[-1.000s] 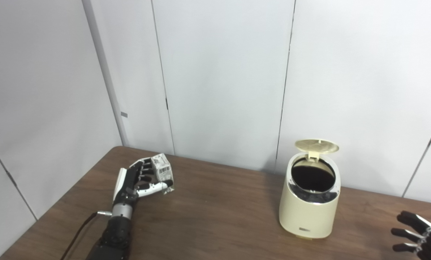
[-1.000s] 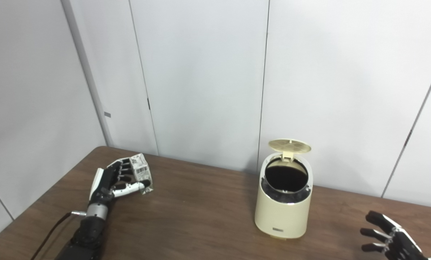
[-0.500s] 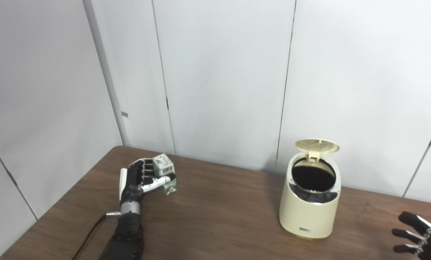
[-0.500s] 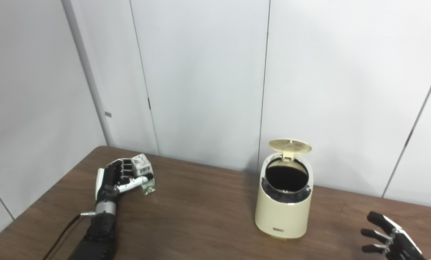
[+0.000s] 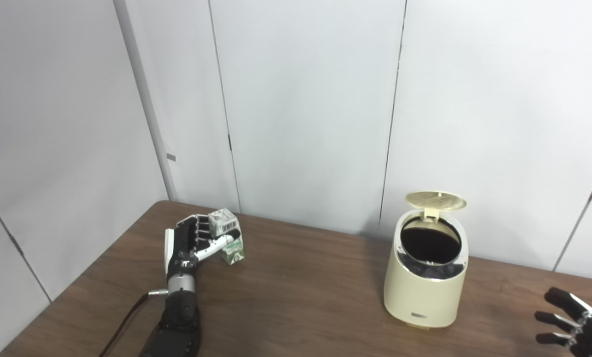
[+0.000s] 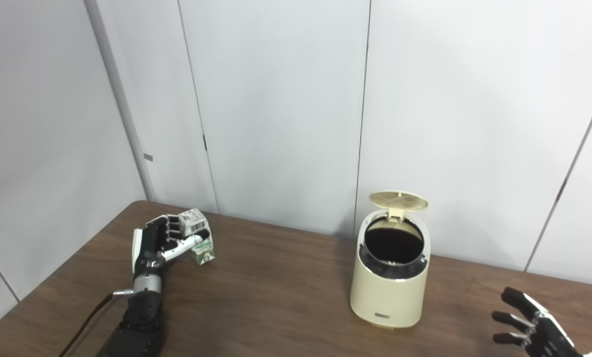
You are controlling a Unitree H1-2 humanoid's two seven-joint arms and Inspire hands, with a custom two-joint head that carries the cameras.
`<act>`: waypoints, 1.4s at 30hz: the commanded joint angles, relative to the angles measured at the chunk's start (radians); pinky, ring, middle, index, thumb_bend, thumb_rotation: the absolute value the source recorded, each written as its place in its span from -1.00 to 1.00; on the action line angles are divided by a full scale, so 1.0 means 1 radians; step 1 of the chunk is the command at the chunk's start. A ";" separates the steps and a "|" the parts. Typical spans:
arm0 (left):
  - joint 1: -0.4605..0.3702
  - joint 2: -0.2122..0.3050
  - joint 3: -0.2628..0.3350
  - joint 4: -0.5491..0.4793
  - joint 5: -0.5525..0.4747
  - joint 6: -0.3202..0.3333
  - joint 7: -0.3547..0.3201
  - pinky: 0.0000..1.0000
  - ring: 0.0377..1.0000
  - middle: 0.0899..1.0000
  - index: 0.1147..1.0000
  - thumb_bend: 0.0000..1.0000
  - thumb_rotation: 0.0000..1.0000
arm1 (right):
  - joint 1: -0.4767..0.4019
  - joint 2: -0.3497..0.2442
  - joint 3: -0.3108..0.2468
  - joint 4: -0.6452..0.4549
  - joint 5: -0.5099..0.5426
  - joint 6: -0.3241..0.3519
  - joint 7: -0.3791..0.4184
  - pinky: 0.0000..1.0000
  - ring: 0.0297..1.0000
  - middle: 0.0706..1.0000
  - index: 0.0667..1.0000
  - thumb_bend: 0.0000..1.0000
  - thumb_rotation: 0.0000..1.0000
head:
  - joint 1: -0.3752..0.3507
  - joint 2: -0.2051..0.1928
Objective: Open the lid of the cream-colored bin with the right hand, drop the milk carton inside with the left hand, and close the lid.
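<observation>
The cream-colored bin (image 5: pixel 425 292) stands on the brown table at the right, its round lid (image 5: pixel 435 200) flipped up at the back and its dark inside showing. My left hand (image 5: pixel 191 243) is at the far left of the table, fingers and thumb closed around a small white and green milk carton (image 5: pixel 229 237), which is nearly upright with its bottom at or just above the table. My right hand (image 5: pixel 576 325) is at the bottom right corner, fingers spread and empty, apart from the bin.
The brown wooden table (image 5: pixel 296 302) runs up to white wall panels close behind the bin. A dark cable (image 5: pixel 122 325) hangs by my left forearm. Bare tabletop lies between the carton and the bin.
My left hand has turned the carton from lying tilted to nearly upright and shifted it slightly right. The right hand barely moved. The bin and lid are unchanged.
</observation>
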 commanded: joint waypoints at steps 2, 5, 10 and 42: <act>-0.041 0.015 -0.012 -0.103 -0.001 -0.060 -0.020 -0.28 -0.19 -0.12 -0.17 0.05 -1.00 | -0.033 0.014 0.005 -0.046 -0.003 -0.003 -0.010 0.24 0.51 0.69 0.66 0.26 -1.00 | -0.031 0.004; -0.034 0.004 -0.032 -0.202 0.016 -0.050 -0.040 -0.26 -0.18 -0.12 -0.17 0.05 -1.00 | -0.038 0.017 0.013 -0.044 0.006 -0.007 0.001 0.40 0.61 0.77 0.75 0.15 -1.00 | -0.063 0.007; -0.023 -0.019 -0.064 -0.382 0.028 0.010 -0.090 -0.22 -0.14 -0.14 -0.15 0.05 -1.00 | -0.041 0.029 0.023 -0.039 -0.051 -0.007 -0.024 0.51 0.64 0.77 0.80 0.17 -1.00 | -0.122 0.012; -0.105 -0.251 -0.263 -0.611 0.040 0.044 -0.332 -0.18 -0.14 -0.17 -0.11 0.04 -1.00 | -0.086 0.041 0.032 0.200 -0.100 -0.181 -0.097 0.49 0.62 0.76 0.74 0.43 -0.84 | -0.251 0.011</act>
